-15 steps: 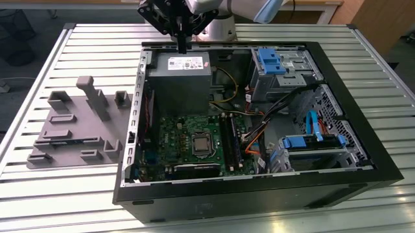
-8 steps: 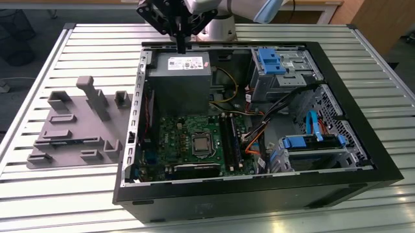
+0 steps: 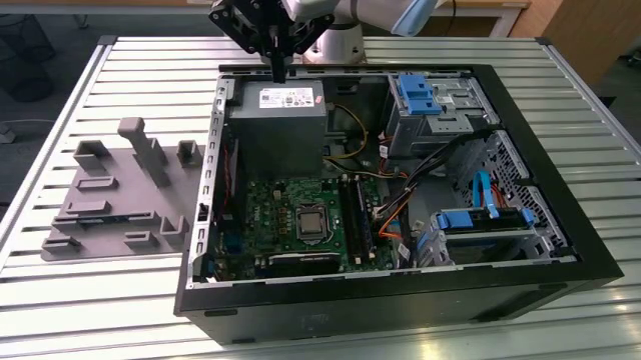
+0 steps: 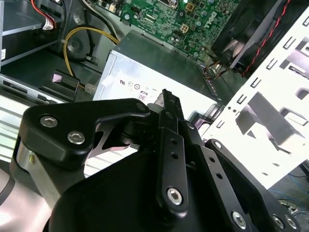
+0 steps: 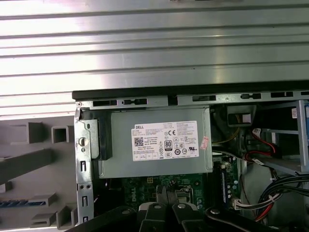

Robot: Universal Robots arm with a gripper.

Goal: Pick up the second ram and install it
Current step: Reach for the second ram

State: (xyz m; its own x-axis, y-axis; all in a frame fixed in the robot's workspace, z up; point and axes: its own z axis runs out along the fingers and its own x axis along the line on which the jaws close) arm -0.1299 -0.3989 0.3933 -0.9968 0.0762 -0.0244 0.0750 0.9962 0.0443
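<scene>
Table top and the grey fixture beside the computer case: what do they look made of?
The table top looks like bare metal, probably aluminium: ribbed silver slats with bright glare. The grey fixture is likely plastic: matte, uniformly grey, with blocky moulded or printed shapes, though the look alone leaves it open.

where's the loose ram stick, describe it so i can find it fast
Beside the open computer case, on the exterior view's left, a grey holder tray lies on the slatted table. The second ram is the long thin dark-blue strip set in it, the one coloured piece among plain grey blocks.
</scene>
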